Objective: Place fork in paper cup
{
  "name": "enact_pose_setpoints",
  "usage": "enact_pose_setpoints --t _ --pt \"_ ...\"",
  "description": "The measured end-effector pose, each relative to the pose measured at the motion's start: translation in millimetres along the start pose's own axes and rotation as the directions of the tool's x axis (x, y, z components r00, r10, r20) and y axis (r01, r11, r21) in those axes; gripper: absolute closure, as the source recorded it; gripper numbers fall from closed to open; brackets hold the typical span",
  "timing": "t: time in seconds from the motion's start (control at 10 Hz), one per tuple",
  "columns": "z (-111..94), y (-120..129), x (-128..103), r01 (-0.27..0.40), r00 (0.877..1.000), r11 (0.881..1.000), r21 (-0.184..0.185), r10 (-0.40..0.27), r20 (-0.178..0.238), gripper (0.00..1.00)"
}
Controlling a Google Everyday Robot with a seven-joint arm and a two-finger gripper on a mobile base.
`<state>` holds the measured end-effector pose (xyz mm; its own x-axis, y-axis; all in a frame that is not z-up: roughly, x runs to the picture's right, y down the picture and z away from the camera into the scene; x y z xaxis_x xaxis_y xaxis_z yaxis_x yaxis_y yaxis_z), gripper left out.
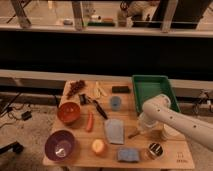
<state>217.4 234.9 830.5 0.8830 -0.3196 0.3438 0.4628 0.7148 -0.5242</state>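
While hanging low over the right half of the table (172,156), gripper (143,128) best placed by working from the front edge back.

Along the near side: purple bowl (60,145), blue sponge (128,155) and shiny metal cup (155,150), none of them part of the job.

One row back: grey-blue cloth (114,131), then fork (133,134) just to its right, flat on the wood and angled up toward gripper. Fingers pressed together, judged to be pinching the fork's right end, though the contact itself too small to confirm. Paper cup (170,132) just right of gripper, mostly hidden behind white arm (165,112), with only a pale curve of wall showing.

Grasp stage, by the look of it; fork not yet off the surface. Next: lift clear of the wood, carry a short way right, tip one end down over the round rim, then let go. Calls for a firm pinch on a thin, slippery handle and care not to knock the light cup.

Farther back: small blue cup (115,103) and green tray (152,82), partly covered at its front by the arm's elbow. Beyond that, dark wall and glass, nothing legible.
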Motion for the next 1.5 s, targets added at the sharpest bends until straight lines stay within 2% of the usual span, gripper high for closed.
enact_pose_setpoints --t 0.4,0.6,0.9,1.5 --pt "-1 -1 -1 0.014 1.0 1.0 0.005 -0.014 0.006 0.95" --pt "-14 -2 -7 0.031 0.999 0.999 0.032 -0.032 0.023 0.95" --pt "-26 -2 -13 0.047 0.998 0.998 0.051 -0.049 0.028 0.95" --pt "-54 -2 -15 0.042 0.998 0.994 0.099 -0.046 0.039 0.95"
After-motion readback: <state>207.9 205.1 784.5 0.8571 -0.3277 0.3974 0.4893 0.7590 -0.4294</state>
